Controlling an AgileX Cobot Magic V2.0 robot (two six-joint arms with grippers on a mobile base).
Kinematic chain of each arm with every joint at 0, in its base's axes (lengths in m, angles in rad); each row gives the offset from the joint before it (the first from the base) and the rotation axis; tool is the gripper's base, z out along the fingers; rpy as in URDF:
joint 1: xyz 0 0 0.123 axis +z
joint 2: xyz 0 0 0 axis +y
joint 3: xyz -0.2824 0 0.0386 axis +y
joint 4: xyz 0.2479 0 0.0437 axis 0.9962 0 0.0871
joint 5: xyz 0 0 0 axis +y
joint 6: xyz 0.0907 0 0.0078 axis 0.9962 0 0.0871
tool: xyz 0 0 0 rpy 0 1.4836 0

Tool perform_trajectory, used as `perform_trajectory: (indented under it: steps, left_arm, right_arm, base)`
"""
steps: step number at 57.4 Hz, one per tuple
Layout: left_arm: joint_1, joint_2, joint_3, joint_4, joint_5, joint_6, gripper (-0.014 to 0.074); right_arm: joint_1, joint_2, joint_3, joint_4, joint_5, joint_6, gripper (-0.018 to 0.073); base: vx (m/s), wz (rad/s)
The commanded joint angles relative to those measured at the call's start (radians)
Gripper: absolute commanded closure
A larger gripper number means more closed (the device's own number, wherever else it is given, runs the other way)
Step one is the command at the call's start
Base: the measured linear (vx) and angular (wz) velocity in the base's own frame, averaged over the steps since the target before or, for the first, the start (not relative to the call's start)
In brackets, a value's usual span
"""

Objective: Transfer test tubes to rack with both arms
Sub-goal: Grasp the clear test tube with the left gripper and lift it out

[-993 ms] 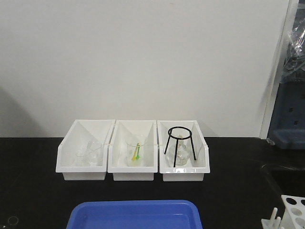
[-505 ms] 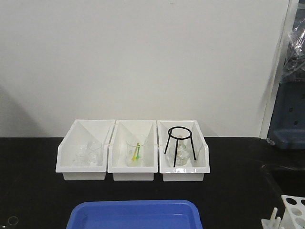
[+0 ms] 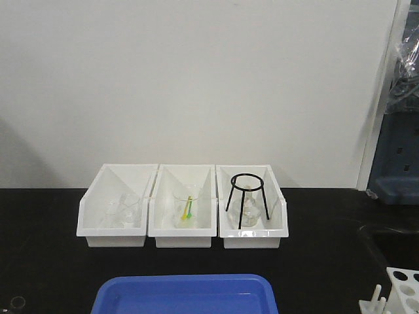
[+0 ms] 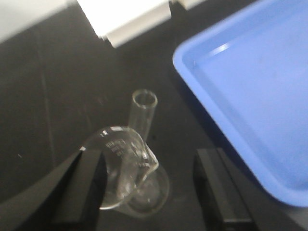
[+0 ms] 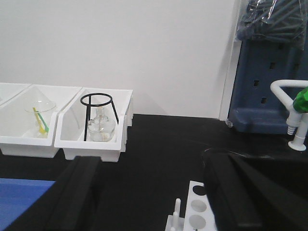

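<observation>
Left wrist-mounted: left gripper (image 4: 149,188) spread wide, empty, straddling a test tube (image 4: 143,111) leaning in a beaker (image 4: 126,166), beside a blue tray (image 4: 250,91). Right gripper (image 5: 154,195) likewise spread, empty, with the rack (image 5: 195,211) ahead and lower. Risk of snagging the beaker rim and tipping it if closed too low; risk of slick glass slipping.

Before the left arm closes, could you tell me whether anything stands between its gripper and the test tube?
Yes. The test tube leans in a clear beaker, whose wall surrounds its lower part between the fingers of the open left gripper; only its top is free.
</observation>
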State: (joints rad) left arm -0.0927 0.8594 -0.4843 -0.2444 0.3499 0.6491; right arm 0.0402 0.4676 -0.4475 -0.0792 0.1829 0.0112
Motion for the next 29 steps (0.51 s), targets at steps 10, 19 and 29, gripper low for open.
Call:
perform_trajectory:
  steps: [10, 19, 29]
  left_arm:
    - [-0.005, 0.118, -0.030, -0.020, -0.225, -0.002, 0.0045]
    - [-0.005, 0.188, -0.030, -0.020, -0.324, -0.002, 0.0045]
    - [-0.008, 0.275, -0.031, -0.020, -0.350, -0.003, 0.0045]
  right_arm:
    - [0.001, 0.010, -0.035, -0.005, -0.079, -0.002, 0.0047]
    - [0.001, 0.010, -0.035, -0.005, -0.079, -0.002, 0.0047]
    - [0.001, 0.010, -0.035, -0.026, -0.079, -0.003, 0.0047]
  base:
    - [0.00, 0.00]
    - [0.00, 0.00]
    - [0.00, 0.00]
